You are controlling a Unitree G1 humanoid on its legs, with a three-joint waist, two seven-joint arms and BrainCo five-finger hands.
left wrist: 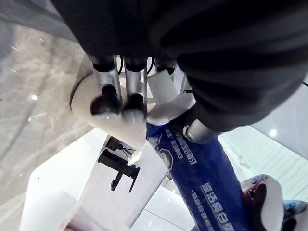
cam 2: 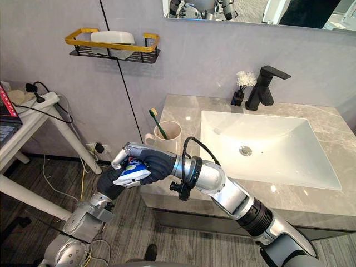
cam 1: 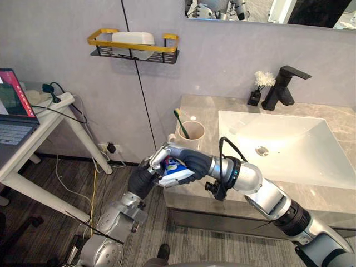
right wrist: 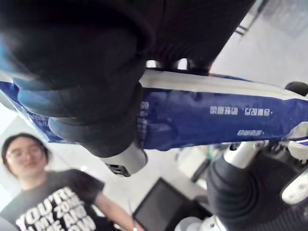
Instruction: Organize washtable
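The right hand (cam 1: 192, 161) has its fingers curled round a blue and white toothpaste tube (cam 1: 177, 169) and holds it in the air, just off the front left corner of the counter (cam 1: 207, 110). The left hand (cam 1: 146, 176) comes up from below and meets the same tube at its outer end. If it really grips the tube or only touches it, I cannot tell.

Both hands are past the counter's edge, over the dark wooden floor (cam 1: 55, 183). Just behind them, near that corner, a cream cup (cam 1: 192, 136) stands upright with a toothbrush (cam 1: 181, 121) leaning inside it. To the right of the cup is the white sink (cam 1: 289, 144), which takes most of the counter. The bare stone around it is a narrow strip at the front and behind, and a wider band on the left. At the back a black tap (cam 1: 283, 86) stands beside a small vase with white flowers (cam 1: 260, 84).

To the left of the counter there is open floor with loose cables, as far as a white side table (cam 1: 39, 130) that carries a laptop (cam 1: 14, 111). On the grey wall above this gap hangs a black and gold shelf (cam 1: 133, 49) with a white soap dish (cam 1: 132, 38). In the right wrist view a person (right wrist: 53, 207) in a black T-shirt is seen beyond the tube.
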